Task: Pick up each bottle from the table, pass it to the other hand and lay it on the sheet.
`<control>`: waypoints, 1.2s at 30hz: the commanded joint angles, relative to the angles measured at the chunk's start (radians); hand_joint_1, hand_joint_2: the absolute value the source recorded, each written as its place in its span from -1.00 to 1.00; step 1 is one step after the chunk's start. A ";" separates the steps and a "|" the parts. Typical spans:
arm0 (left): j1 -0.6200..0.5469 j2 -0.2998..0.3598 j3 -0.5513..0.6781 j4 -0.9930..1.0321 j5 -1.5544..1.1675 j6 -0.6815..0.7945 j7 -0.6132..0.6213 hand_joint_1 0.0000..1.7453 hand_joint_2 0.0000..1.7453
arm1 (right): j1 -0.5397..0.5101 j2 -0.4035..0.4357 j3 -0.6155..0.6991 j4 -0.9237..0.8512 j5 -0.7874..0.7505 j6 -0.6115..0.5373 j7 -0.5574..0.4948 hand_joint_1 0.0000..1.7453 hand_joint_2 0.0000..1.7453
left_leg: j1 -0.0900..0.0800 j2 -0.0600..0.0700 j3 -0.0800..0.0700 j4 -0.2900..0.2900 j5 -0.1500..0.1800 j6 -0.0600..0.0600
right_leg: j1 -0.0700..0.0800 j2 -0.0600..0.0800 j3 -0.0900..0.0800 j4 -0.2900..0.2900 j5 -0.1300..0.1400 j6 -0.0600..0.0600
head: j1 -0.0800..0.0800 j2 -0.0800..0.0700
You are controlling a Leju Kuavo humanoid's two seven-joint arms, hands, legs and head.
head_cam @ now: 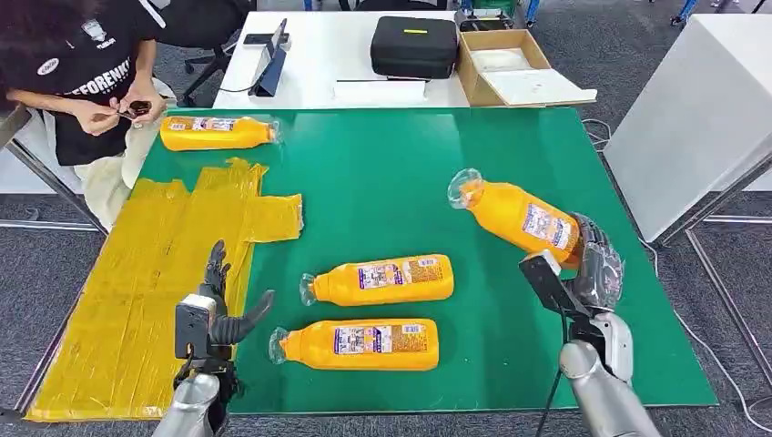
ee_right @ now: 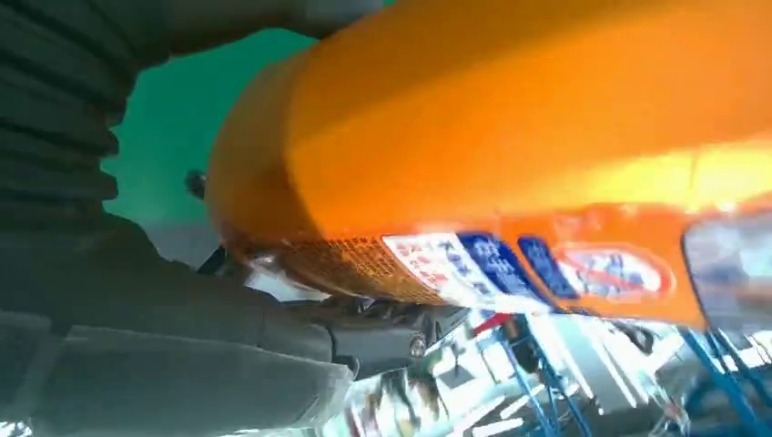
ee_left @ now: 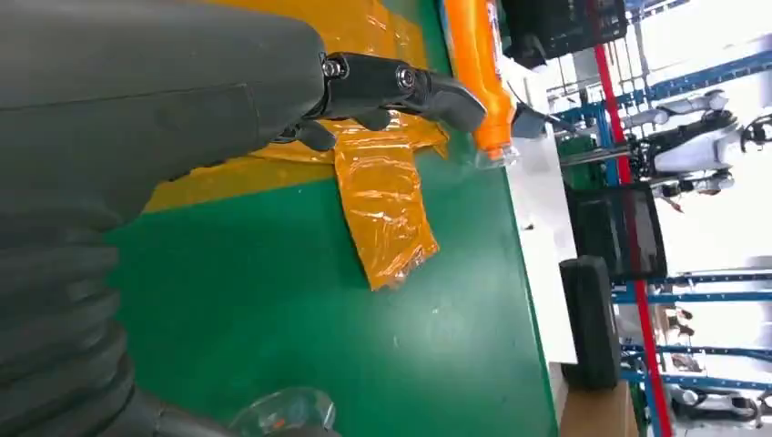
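Observation:
My right hand point(head_cam: 596, 264) grips the base of an orange bottle point(head_cam: 517, 215) and holds it tilted above the green table point(head_cam: 382, 173), cap end pointing up and left. The right wrist view has that bottle point(ee_right: 510, 164) close up against my palm. Two more orange bottles lie on the table in front of me, one point(head_cam: 382, 280) above the other point(head_cam: 360, 344). A further orange bottle point(head_cam: 217, 133) lies at the far left by the yellow sheet point(head_cam: 146, 273). My left hand point(head_cam: 217, 305) hovers open at the sheet's near right edge, fingers point(ee_left: 401, 86) spread.
A person in a black shirt point(head_cam: 82, 64) sits at the table's far left corner. Behind the green table stands a white table with a black case point(head_cam: 414, 45), a cardboard box point(head_cam: 510, 66) and a tablet stand point(head_cam: 270, 62). A white cabinet point(head_cam: 701, 109) stands at the right.

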 commanded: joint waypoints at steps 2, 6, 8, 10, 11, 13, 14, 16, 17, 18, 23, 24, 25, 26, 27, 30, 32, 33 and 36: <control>0.012 0.001 -0.066 -0.058 -0.007 -0.024 0.013 -1.00 1.00 | 0.050 0.175 0.025 -0.144 -0.215 -0.072 -0.181 1.00 1.00 | 0.002 0.002 0.000 0.000 -0.001 -0.003 | 0.001 0.001 0.000 0.000 0.000 -0.002 | 0.000 0.000; 0.009 0.000 -0.093 -0.060 -0.006 -0.031 0.016 -1.00 1.00 | 0.070 0.188 0.041 -0.163 -0.271 -0.071 -0.219 1.00 1.00 | 0.002 0.001 0.001 0.000 -0.001 -0.004 | 0.001 0.000 0.001 0.000 0.000 -0.002 | 0.000 0.000; 0.012 0.005 -0.105 -0.062 -0.003 -0.034 0.016 -1.00 1.00 | 0.078 0.192 0.041 -0.173 -0.309 -0.052 -0.234 1.00 1.00 | 0.002 0.001 0.001 0.000 -0.001 -0.003 | 0.001 0.000 0.001 0.000 0.000 -0.002 | 0.000 0.000; 0.016 0.006 -0.136 -0.070 0.006 -0.078 0.020 -1.00 1.00 | 0.099 0.218 0.071 -0.183 -0.362 0.019 -0.255 1.00 1.00 | 0.003 0.002 0.004 0.000 -0.002 -0.006 | 0.002 0.001 0.004 -0.001 -0.001 -0.003 | 0.000 0.000; 0.012 0.003 -0.147 -0.074 0.006 -0.086 0.021 -1.00 1.00 | 0.100 0.230 0.085 -0.178 -0.374 0.039 -0.258 1.00 1.00 | 0.002 0.001 0.003 0.000 -0.001 -0.005 | 0.001 0.000 0.003 -0.001 -0.001 -0.003 | 0.000 0.000; -0.004 0.002 -0.192 -0.077 0.031 -0.172 0.041 -1.00 1.00 | 0.089 0.261 0.124 -0.157 -0.427 0.116 -0.277 1.00 1.00 | 0.002 0.000 0.002 0.000 -0.001 -0.004 | 0.001 -0.001 0.002 0.000 -0.001 -0.002 | 0.001 0.000; -0.017 -0.003 -0.209 -0.072 0.045 -0.211 0.057 -1.00 1.00 | 0.088 0.272 0.138 -0.151 -0.456 0.156 -0.285 1.00 1.00 | 0.003 0.001 0.003 0.001 -0.002 -0.005 | 0.002 0.000 0.003 0.000 -0.001 -0.003 | 0.001 0.000; -0.048 -0.009 -0.240 -0.053 0.083 -0.278 0.093 -1.00 1.00 | 0.079 0.279 0.177 -0.131 -0.525 0.282 -0.292 1.00 1.00 | 0.002 0.001 0.001 0.001 -0.001 -0.005 | 0.002 0.000 0.001 0.000 -0.001 -0.003 | 0.000 0.000; -0.071 -0.015 -0.254 -0.029 0.138 -0.347 0.134 -1.00 1.00 | 0.069 0.290 0.204 -0.112 -0.536 0.315 -0.298 1.00 1.00 | 0.002 0.001 0.002 0.001 -0.001 -0.006 | 0.002 -0.001 0.002 0.000 -0.001 -0.004 | 0.000 0.000; -0.082 -0.020 -0.258 -0.020 0.176 -0.385 0.158 -1.00 1.00 | 0.062 0.297 0.223 -0.102 -0.546 0.346 -0.304 1.00 1.00 | 0.002 0.001 0.001 0.000 0.000 -0.004 | 0.002 -0.002 0.001 0.000 0.000 -0.003 | 0.000 0.000; -0.093 -0.024 -0.265 -0.023 0.231 -0.440 0.179 -1.00 1.00 | 0.056 0.318 0.248 -0.101 -0.560 0.365 -0.319 1.00 1.00 | 0.004 0.002 0.004 0.000 -0.002 -0.008 | 0.003 0.000 0.004 -0.001 -0.001 -0.005 | 0.000 0.000; -0.093 -0.024 -0.265 -0.023 0.231 -0.440 0.179 -1.00 1.00 | 0.056 0.318 0.248 -0.101 -0.560 0.365 -0.319 1.00 1.00 | 0.002 0.002 0.001 0.000 0.000 -0.004 | 0.001 0.000 0.000 0.000 0.000 -0.002 | 0.000 0.000; -0.093 -0.024 -0.265 -0.023 0.231 -0.440 0.179 -1.00 1.00 | 0.056 0.318 0.248 -0.101 -0.560 0.365 -0.319 1.00 1.00 | 0.003 0.002 0.002 0.000 -0.001 -0.005 | 0.002 0.000 0.002 -0.001 0.000 -0.003 | 0.000 0.000; -0.090 -0.019 -0.267 -0.039 0.235 -0.443 0.186 -1.00 1.00 | 0.061 0.314 0.254 -0.110 -0.561 0.381 -0.323 1.00 1.00 | 0.002 0.001 0.001 -0.001 0.000 -0.004 | 0.001 0.000 0.001 0.000 0.000 -0.002 | 0.000 0.000; -0.091 -0.019 -0.271 -0.047 0.239 -0.447 0.192 -1.00 1.00 | 0.060 0.316 0.264 -0.109 -0.554 0.388 -0.320 1.00 1.00 | 0.003 0.001 0.002 0.000 0.000 -0.006 | 0.002 0.000 0.003 -0.001 -0.001 -0.003 | 0.000 0.000; -0.098 -0.017 -0.286 -0.075 0.246 -0.459 0.204 -1.00 1.00 | 0.057 0.323 0.300 -0.107 -0.515 0.389 -0.310 1.00 1.00 | 0.003 0.002 0.003 0.000 -0.001 -0.007 | 0.002 0.000 0.004 -0.001 -0.001 -0.003 | 0.000 0.000; -0.112 -0.019 -0.298 -0.071 0.241 -0.451 0.216 -1.00 1.00 | 0.057 0.328 0.311 -0.116 -0.500 0.385 -0.296 1.00 1.00 | 0.003 0.002 0.002 0.001 -0.001 -0.006 | 0.002 0.000 0.002 0.000 -0.001 -0.003 | 0.000 0.000; -0.121 -0.021 -0.304 -0.062 0.240 -0.447 0.217 -1.00 1.00 | 0.058 0.327 0.313 -0.121 -0.491 0.381 -0.287 1.00 1.00 | 0.002 0.001 0.000 0.000 0.000 -0.005 | 0.001 -0.001 0.001 0.000 0.000 -0.002 | 0.001 0.000; -0.156 -0.029 -0.316 -0.023 0.233 -0.423 0.215 -1.00 1.00 | 0.055 0.324 0.309 -0.124 -0.470 0.377 -0.261 1.00 1.00 | 0.002 -0.001 0.000 0.000 0.000 -0.005 | 0.002 -0.002 0.001 0.000 0.000 -0.003 | 0.000 0.000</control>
